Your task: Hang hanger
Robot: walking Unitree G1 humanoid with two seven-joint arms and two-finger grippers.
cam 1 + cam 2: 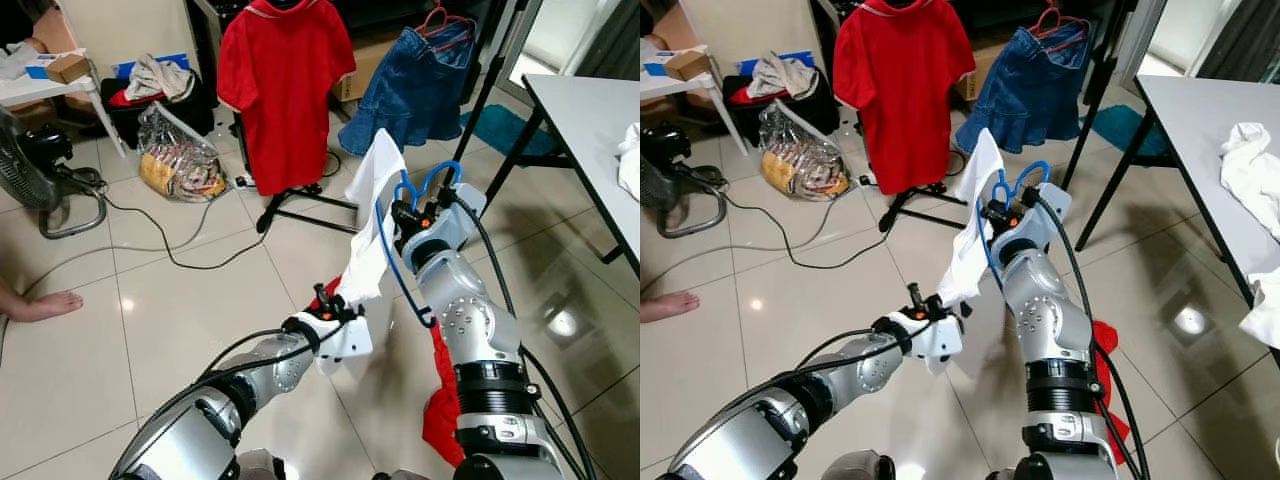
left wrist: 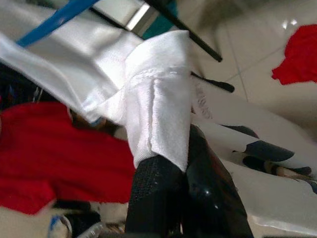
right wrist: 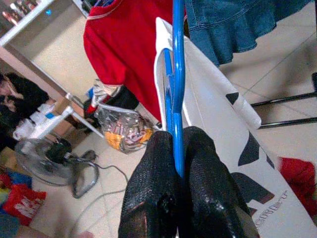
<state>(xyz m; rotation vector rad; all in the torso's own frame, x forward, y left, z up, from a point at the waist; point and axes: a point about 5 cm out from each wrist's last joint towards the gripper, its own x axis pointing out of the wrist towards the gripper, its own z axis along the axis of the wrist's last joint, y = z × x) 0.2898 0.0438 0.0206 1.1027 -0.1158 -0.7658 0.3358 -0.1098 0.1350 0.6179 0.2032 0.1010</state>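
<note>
My right gripper (image 3: 176, 163) is pinching the blue hanger (image 3: 177, 74) upright while my left gripper (image 2: 185, 163) is pinching the white shirt (image 1: 370, 220) taut, easing threading.

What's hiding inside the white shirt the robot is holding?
A blue hanger goes into the white shirt. The right gripper is shut on its bare part; the left gripper pinches the cloth. The hanger's far end is covered.

Bare tiled floor (image 1: 200, 300) lies open ahead and to the left. Straight ahead the garment rack's black base (image 1: 300, 205), red shirt (image 1: 283, 90) and denim skirt (image 1: 415, 85) block passage. The desk (image 1: 590, 120) closes the right side; a fan (image 1: 40, 185) and cable (image 1: 150, 235) clutter the far left.
</note>
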